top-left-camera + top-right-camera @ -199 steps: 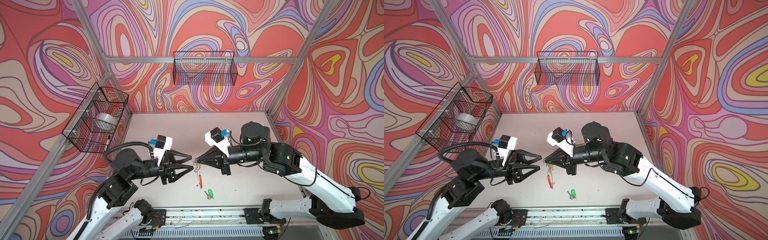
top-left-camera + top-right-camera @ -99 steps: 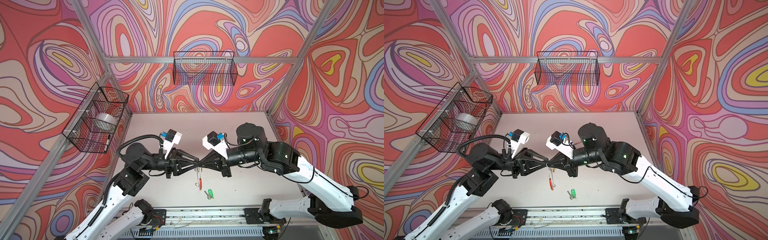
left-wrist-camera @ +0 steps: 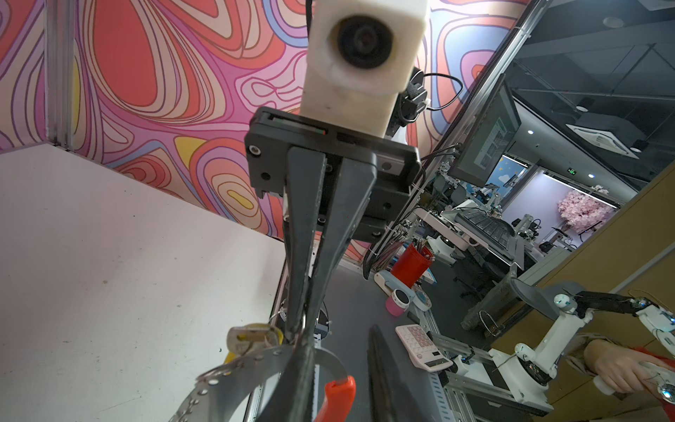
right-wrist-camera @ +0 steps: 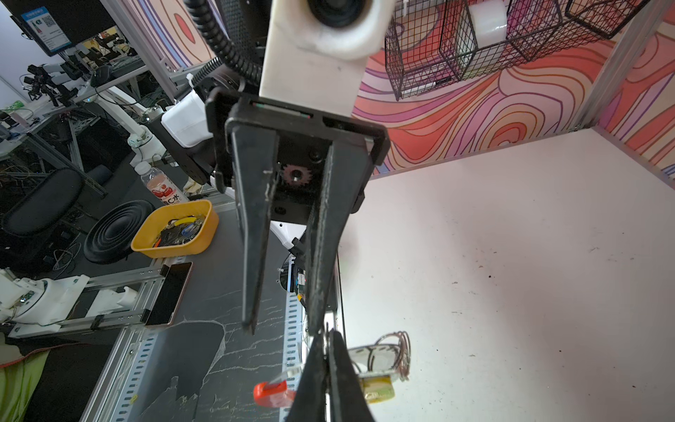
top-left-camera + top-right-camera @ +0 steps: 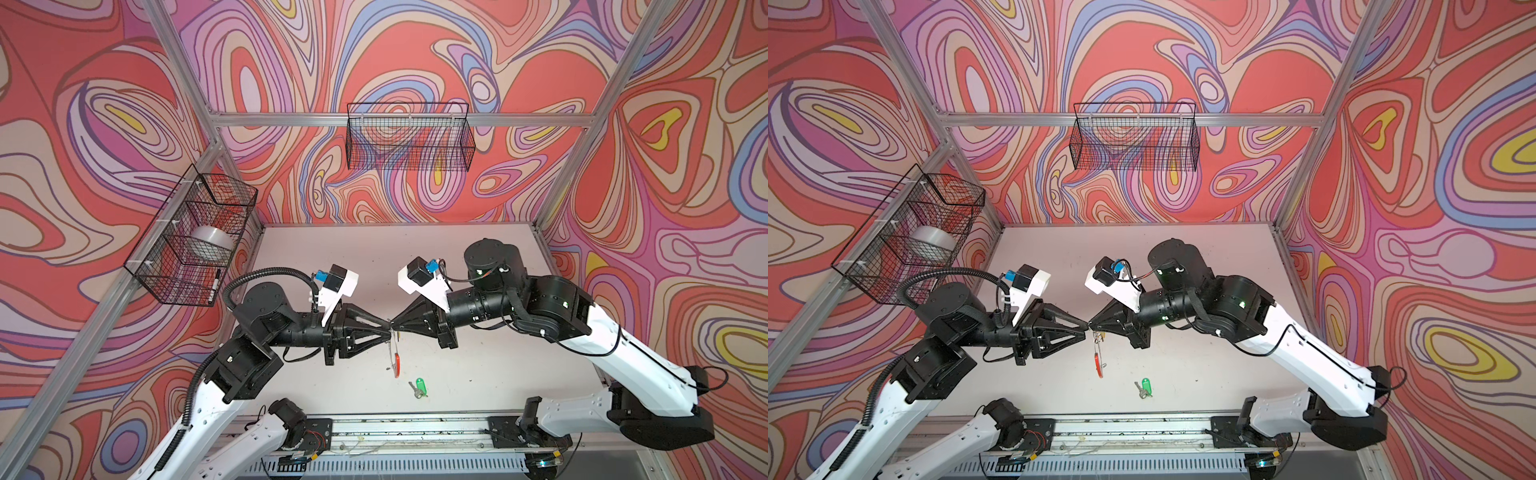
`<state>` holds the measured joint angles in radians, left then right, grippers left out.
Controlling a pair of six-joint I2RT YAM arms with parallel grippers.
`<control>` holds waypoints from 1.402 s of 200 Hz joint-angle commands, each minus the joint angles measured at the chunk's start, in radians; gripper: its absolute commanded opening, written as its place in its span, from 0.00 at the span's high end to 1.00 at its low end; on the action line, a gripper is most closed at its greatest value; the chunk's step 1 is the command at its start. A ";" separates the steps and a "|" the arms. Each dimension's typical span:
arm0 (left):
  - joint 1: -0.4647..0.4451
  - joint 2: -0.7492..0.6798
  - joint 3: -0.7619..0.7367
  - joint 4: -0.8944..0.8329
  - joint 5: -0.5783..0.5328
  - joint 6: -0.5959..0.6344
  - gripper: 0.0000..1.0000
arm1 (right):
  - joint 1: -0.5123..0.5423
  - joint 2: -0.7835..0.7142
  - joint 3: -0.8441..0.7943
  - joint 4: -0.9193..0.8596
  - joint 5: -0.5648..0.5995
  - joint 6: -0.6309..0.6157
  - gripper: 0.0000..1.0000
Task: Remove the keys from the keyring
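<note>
Above the bench (image 5: 478, 257) the left claw (image 4: 285, 329), a second ago wide, is tip to tip with the right claw (image 3: 297, 334). It has narrowed to a slim gap beside the keyring (image 3: 233, 371) (whether it pinches anything yet I cannot tell). The right claw is clamped on that keyring, which hangs over the bench with the yellow-tagged key (image 4: 378, 391) still on and likely next, while the green-tagged key (image 5: 419, 384) lies loose below.
</note>
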<state>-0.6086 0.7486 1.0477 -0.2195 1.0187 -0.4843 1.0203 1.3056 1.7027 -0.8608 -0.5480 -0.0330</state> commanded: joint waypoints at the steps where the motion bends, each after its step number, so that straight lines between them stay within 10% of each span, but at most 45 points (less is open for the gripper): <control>1: 0.001 0.003 0.029 -0.067 -0.018 0.051 0.74 | -0.003 0.002 0.029 0.001 -0.029 -0.004 1.00; 280: 0.002 0.022 0.069 -0.151 -0.044 0.128 0.76 | -0.003 0.016 0.044 0.011 -0.066 0.001 1.00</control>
<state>-0.6086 0.7792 1.0988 -0.3538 0.9760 -0.3813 1.0161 1.3270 1.7245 -0.8677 -0.6147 -0.0319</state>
